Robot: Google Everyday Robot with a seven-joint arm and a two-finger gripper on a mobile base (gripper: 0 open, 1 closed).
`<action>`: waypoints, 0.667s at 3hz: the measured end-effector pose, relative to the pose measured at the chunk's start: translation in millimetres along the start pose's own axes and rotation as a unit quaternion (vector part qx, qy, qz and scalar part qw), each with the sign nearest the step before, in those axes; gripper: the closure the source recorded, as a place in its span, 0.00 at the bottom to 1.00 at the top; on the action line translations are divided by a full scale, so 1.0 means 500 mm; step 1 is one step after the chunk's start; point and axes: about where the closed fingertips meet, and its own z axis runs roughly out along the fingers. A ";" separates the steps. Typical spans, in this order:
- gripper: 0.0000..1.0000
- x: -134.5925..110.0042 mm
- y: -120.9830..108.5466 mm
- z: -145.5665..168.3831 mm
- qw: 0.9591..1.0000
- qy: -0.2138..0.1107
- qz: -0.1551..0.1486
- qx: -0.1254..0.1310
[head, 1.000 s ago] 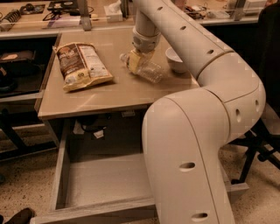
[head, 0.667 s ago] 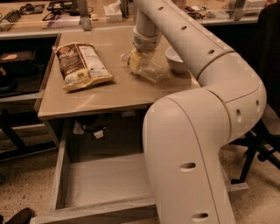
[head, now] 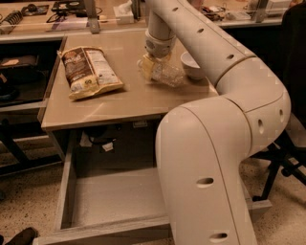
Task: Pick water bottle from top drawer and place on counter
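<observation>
The water bottle (head: pixel 168 75), clear and crinkled, lies on its side on the beige counter (head: pixel 129 100), just left of a white bowl (head: pixel 193 65). My gripper (head: pixel 149 66) reaches down from the arm onto the counter and sits right at the bottle's left end, touching it. The top drawer (head: pixel 112 197) stands pulled open below the counter, its flat grey bottom bare. My arm's big white body covers the drawer's right part.
A brown-and-white snack bag (head: pixel 90 72) lies on the counter's left half. A cluttered bench (head: pixel 48 21) with metal posts and a tissue box (head: pixel 125 12) runs behind. Dark shelving stands at the left, a dark chair (head: pixel 282 158) at the right.
</observation>
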 end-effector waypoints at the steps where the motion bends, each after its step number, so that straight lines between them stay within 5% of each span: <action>1: 0.00 0.000 0.000 0.000 1.000 0.000 0.000 0.000; 2: 0.00 0.000 0.000 0.000 1.000 0.000 0.000 0.000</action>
